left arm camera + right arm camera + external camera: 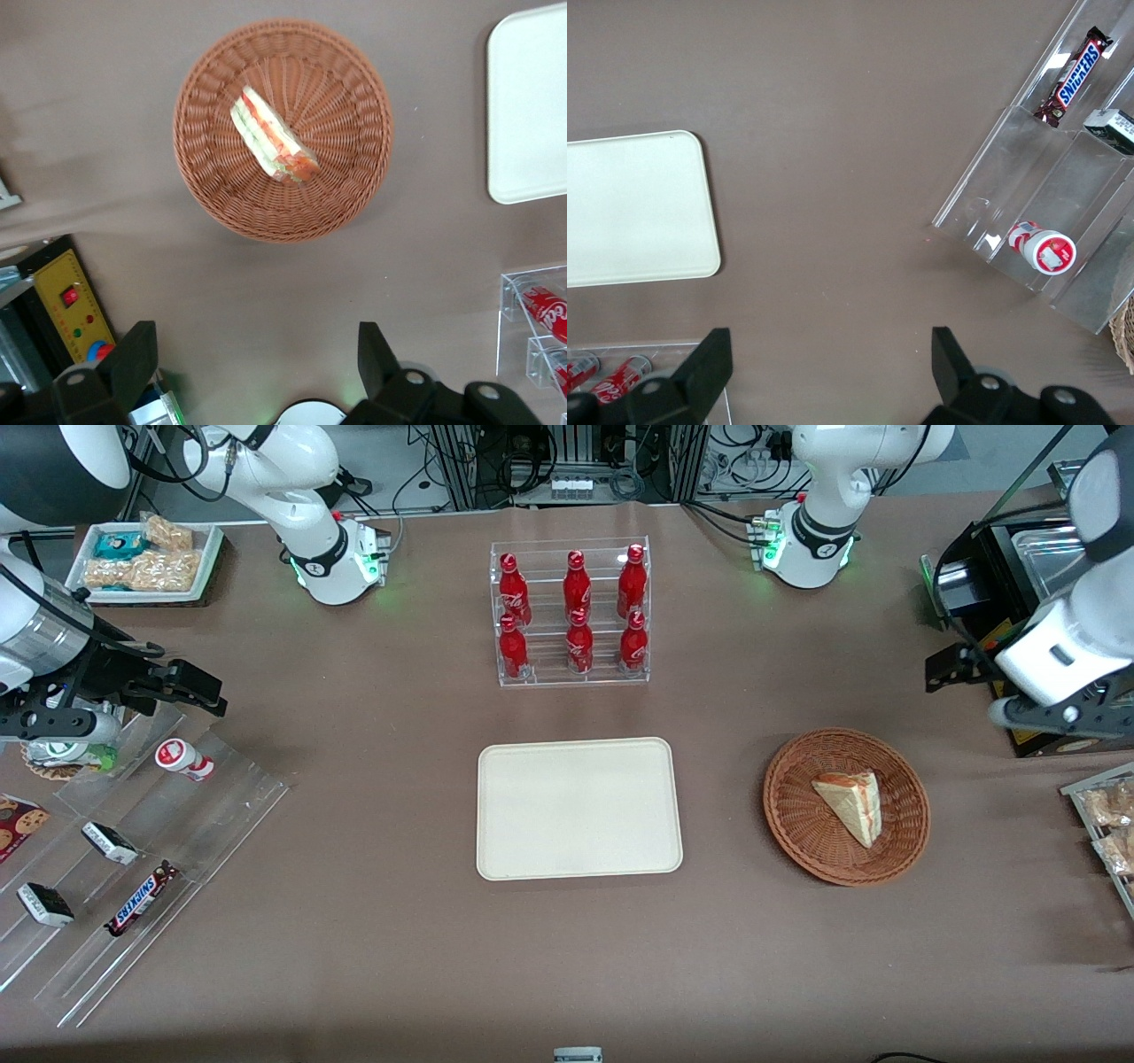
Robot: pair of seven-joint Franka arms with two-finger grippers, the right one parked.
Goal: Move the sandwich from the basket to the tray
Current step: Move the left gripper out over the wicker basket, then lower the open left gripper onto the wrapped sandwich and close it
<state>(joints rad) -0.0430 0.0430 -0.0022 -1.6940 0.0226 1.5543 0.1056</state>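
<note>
The sandwich (850,804), a pale wrapped wedge with red, yellow and green filling, lies in the round wicker basket (797,815). In the left wrist view the sandwich (273,137) lies near the middle of the basket (213,177). The cream tray (580,808) lies bare beside the basket, toward the parked arm's end; its corner shows in the left wrist view (532,106). The left arm's gripper (943,671) is open and empty. It hangs above the table, farther from the front camera than the basket, with its fingers (135,359) spread wide over bare table.
A clear rack of red bottles (571,611) stands farther from the front camera than the tray. A black machine (983,576) stands close by the gripper. A bin of bagged snacks (1107,824) sits at the working arm's end. Clear stepped shelves with candy bars (133,850) are at the parked arm's end.
</note>
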